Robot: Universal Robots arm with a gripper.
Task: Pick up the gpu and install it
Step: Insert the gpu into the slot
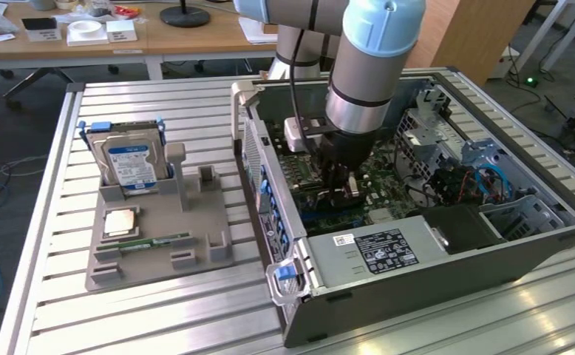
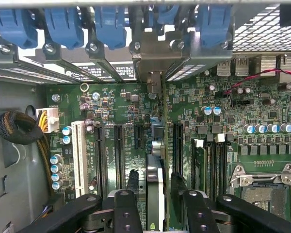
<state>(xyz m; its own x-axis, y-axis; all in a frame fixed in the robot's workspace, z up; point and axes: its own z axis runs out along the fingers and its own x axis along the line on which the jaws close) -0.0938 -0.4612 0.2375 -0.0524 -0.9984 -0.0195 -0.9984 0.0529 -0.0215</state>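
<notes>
Jaws stand parted either side of the gpu [image 2: 155, 189], which sits edge-on in a motherboard [image 2: 121, 104] slot, long axis running from the gripper [image 2: 154, 204] toward the rear brackets [image 2: 150, 53].

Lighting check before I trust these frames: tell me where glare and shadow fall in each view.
Exterior view: light glares off the table slats at that view's lower right, and the arm shades the motherboard inside the case. Wrist view: the motherboard is evenly lit, the cable bundle lies in shadow, no glare.
</notes>
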